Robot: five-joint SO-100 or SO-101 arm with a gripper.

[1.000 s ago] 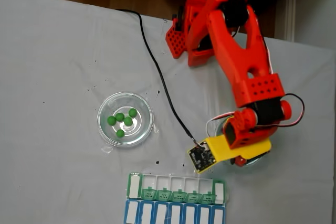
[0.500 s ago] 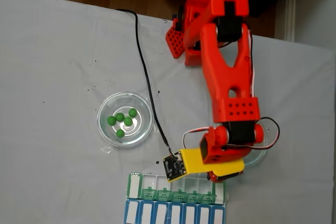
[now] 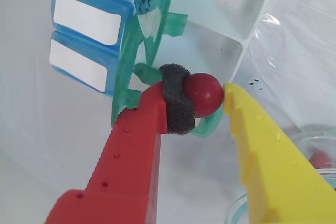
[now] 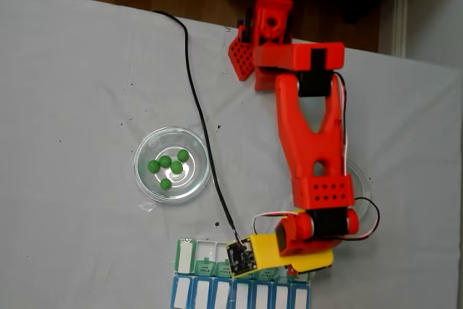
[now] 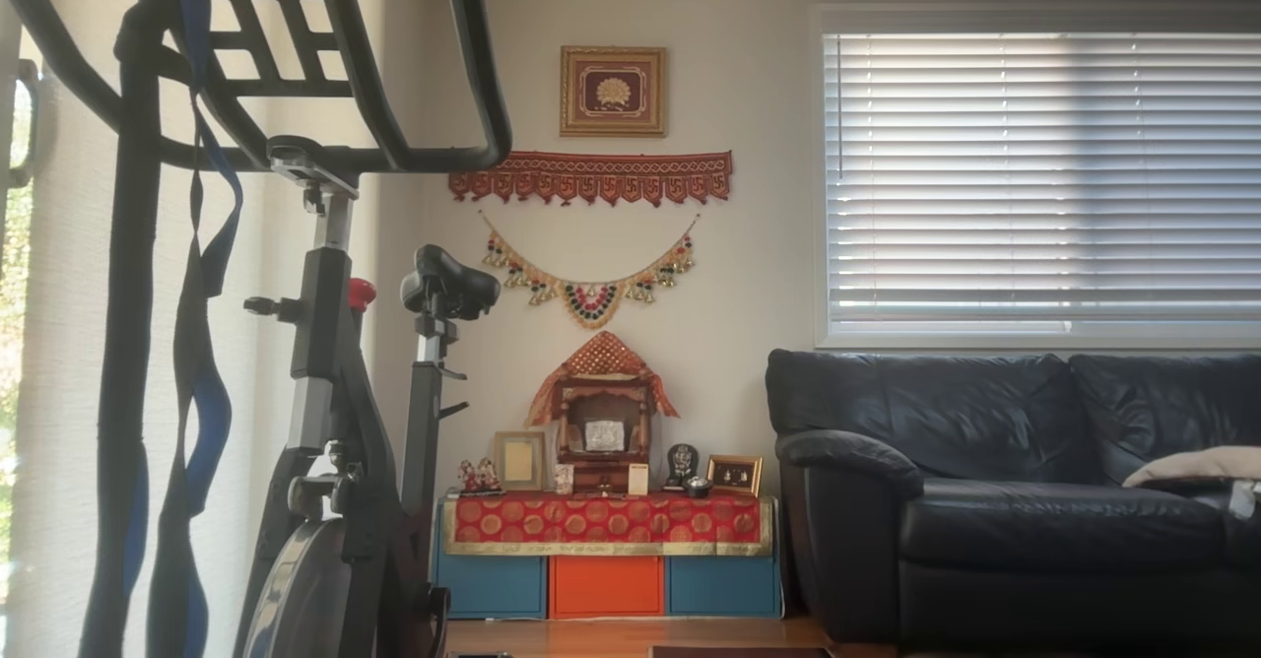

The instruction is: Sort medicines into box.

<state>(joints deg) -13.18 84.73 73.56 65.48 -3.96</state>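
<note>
Holding: the gripper [image 3: 210,98] is closed on a dark red ball [image 3: 203,94], pinched between a black foam pad on the red finger and the yellow finger.
Box: the pill organizer [image 3: 157,30] lies just beyond the ball in the wrist view, an open white compartment directly behind it, green lids raised, blue row to the left.
Arm: in the fixed view the orange arm [image 4: 315,142] reaches down over the organizer's [image 4: 192,258] green row.
Green balls: five sit in a clear glass dish [image 4: 172,164], left of the arm, well apart from the organizer.
Table: a white cloth [image 4: 72,106].
</note>
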